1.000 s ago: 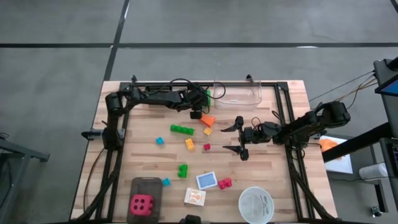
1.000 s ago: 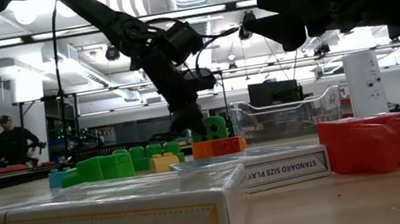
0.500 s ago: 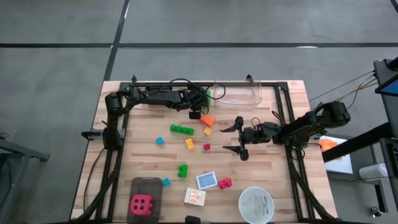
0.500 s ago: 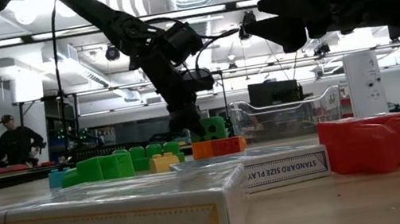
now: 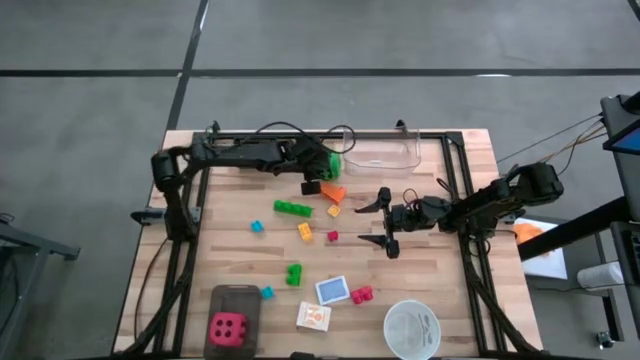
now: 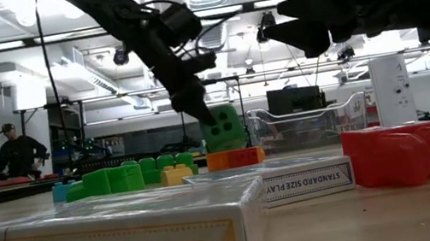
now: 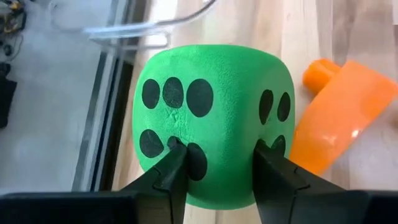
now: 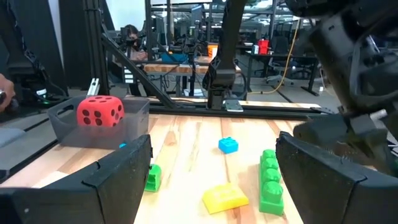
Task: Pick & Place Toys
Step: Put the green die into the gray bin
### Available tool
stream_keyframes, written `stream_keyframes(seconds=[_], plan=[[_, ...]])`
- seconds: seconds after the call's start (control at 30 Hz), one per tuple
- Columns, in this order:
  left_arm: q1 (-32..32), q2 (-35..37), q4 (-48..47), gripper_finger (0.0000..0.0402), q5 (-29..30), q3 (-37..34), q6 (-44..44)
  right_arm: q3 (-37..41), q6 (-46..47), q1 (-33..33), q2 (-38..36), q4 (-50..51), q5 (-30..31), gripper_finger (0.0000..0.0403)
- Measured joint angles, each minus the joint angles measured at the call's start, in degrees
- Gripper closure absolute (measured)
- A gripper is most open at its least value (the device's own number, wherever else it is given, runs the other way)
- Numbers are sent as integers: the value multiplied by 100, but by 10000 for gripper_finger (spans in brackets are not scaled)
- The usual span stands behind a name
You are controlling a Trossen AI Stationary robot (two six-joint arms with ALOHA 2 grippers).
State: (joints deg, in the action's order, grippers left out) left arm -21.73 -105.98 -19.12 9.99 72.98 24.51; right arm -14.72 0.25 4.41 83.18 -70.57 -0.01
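1. High view: left claw (image 5: 322,168) is near the table's (image 5: 470,160) far edge, clenched on the green die (image 5: 331,163).
2. Left wrist view: both fingers (image 7: 171,168) press the green die's (image 7: 208,121) dotted faces; the orange brick (image 7: 345,115) lies just beyond it on the wood, w/ the clear tub's rim (image 7: 149,28) past the die.
3. Low view: green die (image 6: 223,127) hangs tilted off the table in the left claw (image 6: 208,117), above the orange brick (image 6: 234,158) and just beside the clear tub (image 6: 306,123).
4. Right claw (image 5: 386,219) waits over mid-table, well apart from the left claw, fingers spread wide and holding nothing.
5. Right wrist view: btwn the right claw's fingers (image 8: 118,171) lie a yellow brick (image 8: 225,198), a blue brick (image 8: 228,145) and a green strip brick (image 8: 270,180); farther off, a red die (image 8: 99,111) sits in a grey tray (image 8: 71,130).
6. High view, nearer side of table from the right claw: red brick (image 5: 361,294), two card packs (image 5: 332,290) (image 5: 313,317), white bowl (image 5: 412,329).
7. Btwn the two claws and toward the left: green strip brick (image 5: 293,208), yellow brick (image 5: 305,231), small red brick (image 5: 332,236), small blue brick (image 5: 256,227), another green brick (image 5: 293,273).
8. Low view: a person (image 6: 17,156) is seated in the room behind the table.
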Motion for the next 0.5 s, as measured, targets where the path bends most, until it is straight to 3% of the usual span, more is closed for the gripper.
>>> stream_keyframes(seconds=[0.23,0.5], plan=[[-45,720,119,269,-289,-687,-102,0,20,4,2,35,0,69],[-152,2644,1016,271,-1668,-2487,-324,0,20,4,2,55,0,69]])
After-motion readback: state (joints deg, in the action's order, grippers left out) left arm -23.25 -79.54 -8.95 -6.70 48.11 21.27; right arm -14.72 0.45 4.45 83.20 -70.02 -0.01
